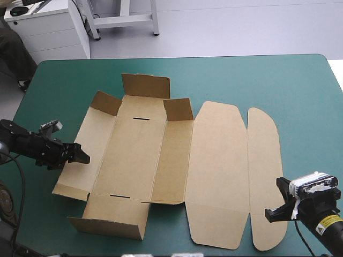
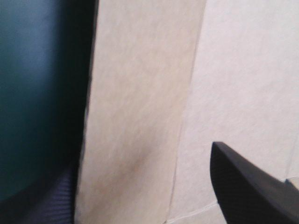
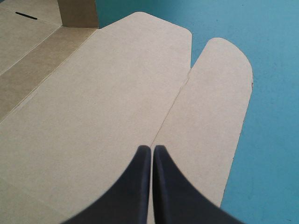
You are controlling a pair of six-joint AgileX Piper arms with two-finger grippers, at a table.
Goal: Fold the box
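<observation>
While L fingers (image 2: 243, 186) straddle box (image 1: 134, 155), R fingers (image 3: 135, 186) meet.

Free room: the bare teal-green cover (image 1: 257, 75) runs wide along the table's far edge and down its right side. A narrower bare strip lies left of the box (image 1: 134, 155). The lid (image 1: 217, 171) and tuck flap (image 1: 262, 176) lie flat, with nothing rising over them. My right gripper (image 1: 271, 214), fingers pressed together, hangs above the tuck flap.

Obstacles: three far flaps (image 1: 144, 85) stand up, and so does the near flap (image 1: 107, 217). My left gripper (image 1: 84, 157) is spread, with the edge of the left wall (image 1: 86, 144) between its fingers.
</observation>
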